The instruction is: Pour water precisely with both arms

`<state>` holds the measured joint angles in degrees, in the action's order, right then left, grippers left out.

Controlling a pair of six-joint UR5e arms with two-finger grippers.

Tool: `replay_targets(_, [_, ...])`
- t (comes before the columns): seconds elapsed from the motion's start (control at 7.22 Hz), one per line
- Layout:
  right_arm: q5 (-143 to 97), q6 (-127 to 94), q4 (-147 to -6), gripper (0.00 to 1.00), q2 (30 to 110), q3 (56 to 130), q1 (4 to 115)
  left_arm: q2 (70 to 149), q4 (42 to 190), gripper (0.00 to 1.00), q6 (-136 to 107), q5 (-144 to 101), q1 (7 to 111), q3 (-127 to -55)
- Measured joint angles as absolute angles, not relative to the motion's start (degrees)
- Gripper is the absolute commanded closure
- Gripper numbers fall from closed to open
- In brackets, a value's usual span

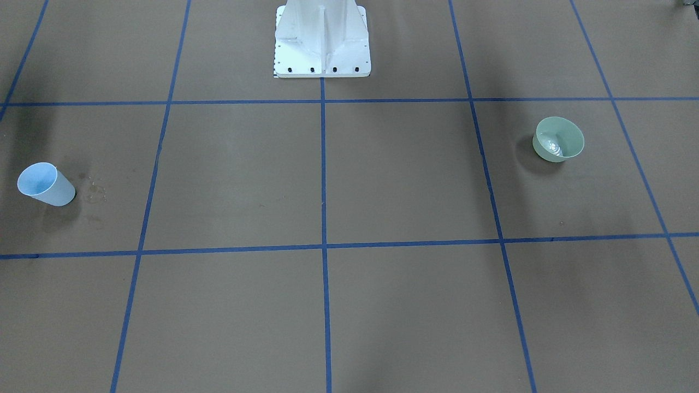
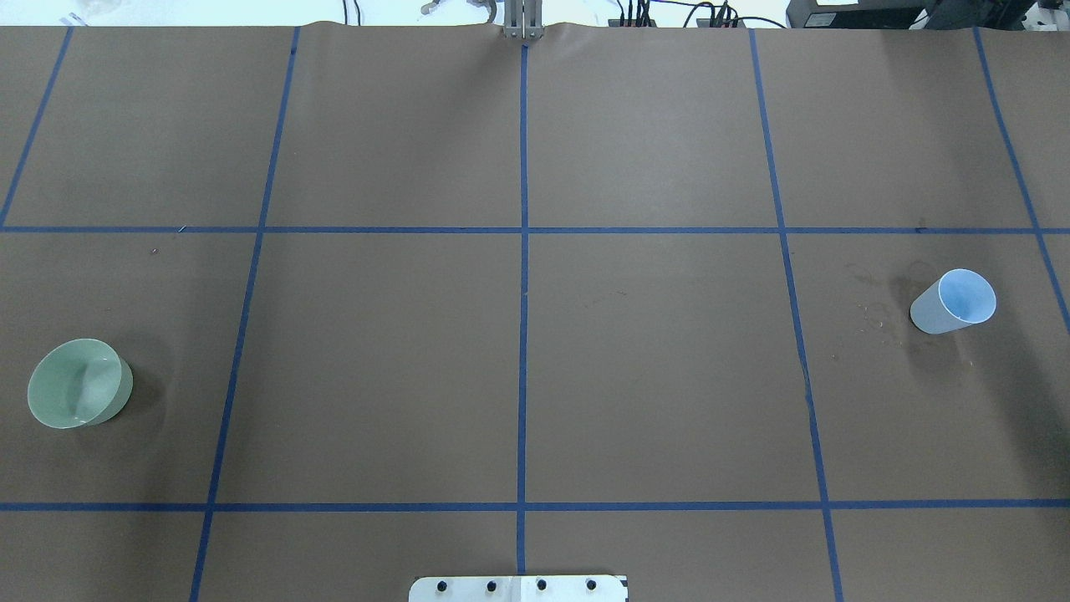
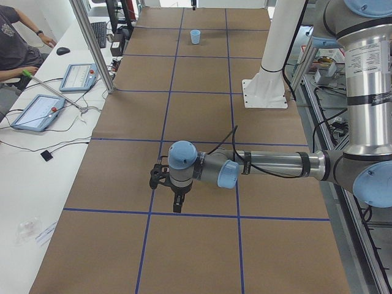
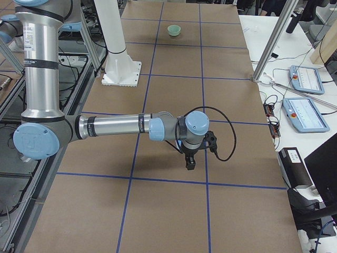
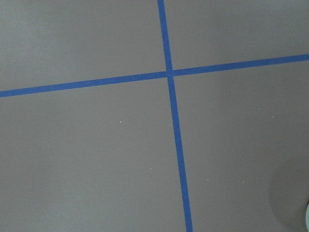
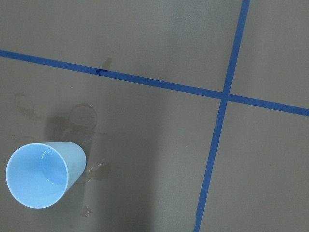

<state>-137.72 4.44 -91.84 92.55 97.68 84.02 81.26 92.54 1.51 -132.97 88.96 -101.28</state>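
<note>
- My left gripper [image 3: 177,205] hangs fingers-down over the brown paper-covered table [image 3: 202,251]. I cannot tell whether its jaws are apart.
- My right gripper [image 4: 189,163] hangs the same way, and its state is just as unclear to me.
- Under its wrist camera, the pale blue plastic cup [image 6: 43,174] stands upright, touching dark wet stains [image 6: 82,116].
- The water [image 1: 554,147] glints inside the pale green round bowl [image 1: 570,131], well apart from the cup.
- The white bolted metal pedestal [image 1: 322,41] stands mid-table at the robot's edge.

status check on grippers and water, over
Left gripper and right gripper hovering, open or shut unclear. Blue cup and green bowl upright, ungrasped; water glints in bowl. Nothing seen between them.
</note>
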Motion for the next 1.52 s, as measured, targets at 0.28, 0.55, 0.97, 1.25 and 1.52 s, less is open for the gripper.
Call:
replay_targets(0.28, [-137.4,4.4,-91.8,0.01,93.0,97.7,83.8,80.1,89.5,0.00,2.1,-133.2,88.8,-104.7])
replay_targets(0.55, [-136.6,4.4,-91.6,0.01,93.5,97.8,83.8,78.9,89.5,0.00,1.9,-135.3,88.5,-106.4])
replay_targets(0.97, [-136.8,4.4,-90.3,0.01,95.2,98.4,83.7,78.4,91.0,0.00,1.1,-136.5,88.0,-106.2])
replay_targets(1.25, [-136.6,4.3,-86.9,0.01,96.9,99.5,83.7,78.5,91.5,0.00,0.3,-136.6,87.3,-106.3])
replay_targets(1.52, [-137.0,4.3,-84.3,0.01,97.8,99.7,83.7,78.6,95.1,0.00,-6.1,-136.6,83.6,-106.3])
